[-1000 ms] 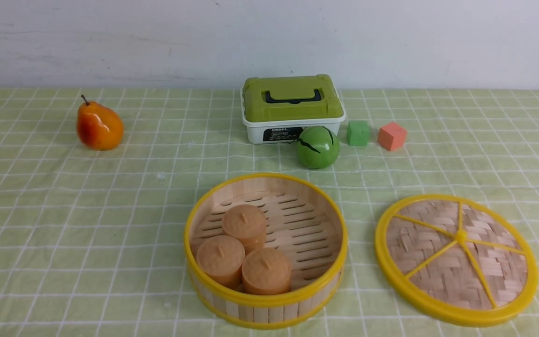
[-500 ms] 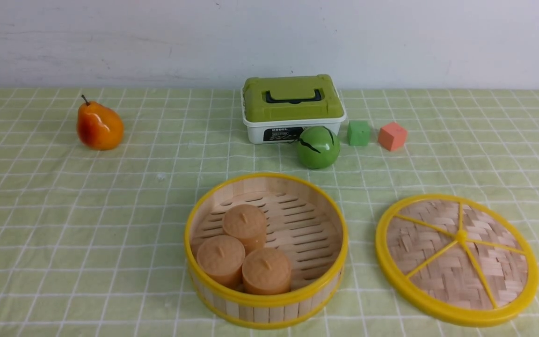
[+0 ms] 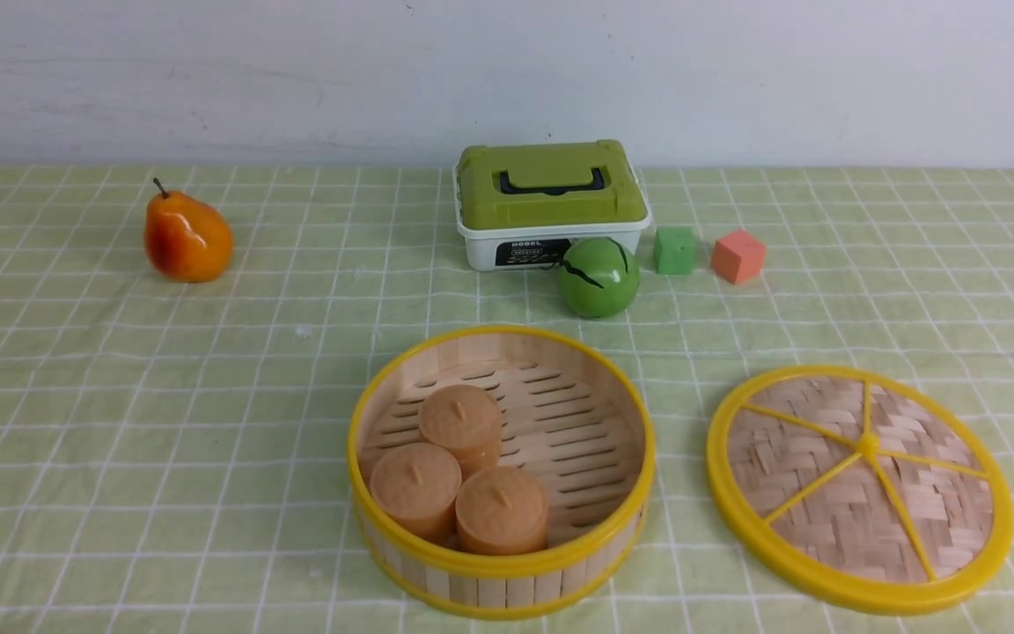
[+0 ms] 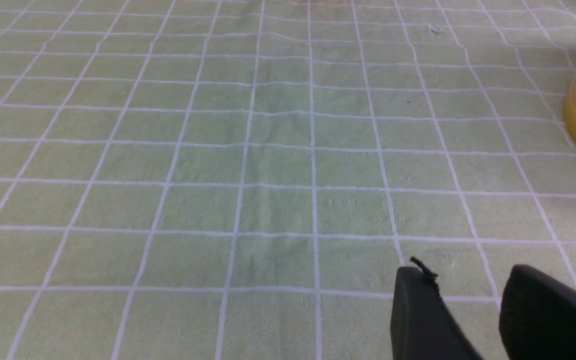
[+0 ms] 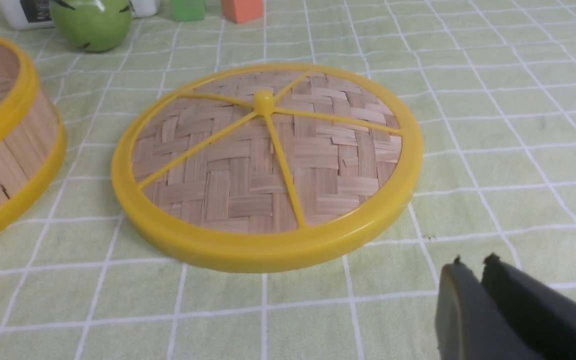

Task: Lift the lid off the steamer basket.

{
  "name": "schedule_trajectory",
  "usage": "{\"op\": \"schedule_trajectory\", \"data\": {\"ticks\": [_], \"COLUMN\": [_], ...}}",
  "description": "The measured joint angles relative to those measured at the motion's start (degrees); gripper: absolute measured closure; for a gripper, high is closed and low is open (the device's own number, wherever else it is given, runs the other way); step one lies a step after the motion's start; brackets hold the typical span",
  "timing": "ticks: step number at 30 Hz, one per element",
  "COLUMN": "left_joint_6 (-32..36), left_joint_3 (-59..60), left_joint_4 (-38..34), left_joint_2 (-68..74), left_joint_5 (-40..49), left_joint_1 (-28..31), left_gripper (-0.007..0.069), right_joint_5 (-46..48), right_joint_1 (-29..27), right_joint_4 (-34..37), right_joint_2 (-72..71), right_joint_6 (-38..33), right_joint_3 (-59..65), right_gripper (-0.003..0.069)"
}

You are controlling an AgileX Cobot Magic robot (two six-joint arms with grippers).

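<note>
In the front view, the steamer basket point(image 3: 500, 563) sits uncovered on the bench point(image 3: 164, 423), just below the middle of the frame. Three light brown buns point(image 3: 503, 511) stand close together inside it, toward the basket's lower left, on the slotted bamboo floor. The lid point(image 3: 859, 480) lies flat on the cloth at the lower right of the frame, apart from the basket, its yellow rim around woven bamboo strips and five spokes meeting at a knob. At the upper left is an orange pear point(image 3: 187, 236) with a dark stem. At the upper middle stands a white box point(image 3: 553, 207) with a green top and black handle; a round green fruit point(image 3: 598, 276) with dark streaks is right in front of it. To the right of these are a green cube point(image 3: 674, 250) and a coral cube point(image 3: 738, 256).

In the left wrist view, the left tool point(image 4: 455, 290) reaches in at the lower right of the frame, its tips standing apart with cloth visible between them. Part of the basket's side shows at the right edge.

In the right wrist view, the lid fills the middle of the frame and part of the basket shows at the left edge. The right tool point(image 5: 474, 272) is at the lower right, its tips narrow, with a small gap between them. It holds nothing.
</note>
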Motion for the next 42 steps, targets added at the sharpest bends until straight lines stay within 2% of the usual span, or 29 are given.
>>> {"op": "schedule_trajectory", "data": {"ticks": [42], "left_joint_6": [0.00], "left_joint_3": [0.00], "left_joint_4": [0.00], "left_joint_2": [0.00], "left_joint_5": [0.00], "left_joint_1": [0.00], "left_gripper": [0.0386], "right_joint_5": [0.00], "right_joint_1": [0.00], "right_joint_4": [0.07], "right_joint_2": [0.00], "right_joint_6": [0.00], "right_joint_3": [0.00], "right_gripper": [0.0564]}}
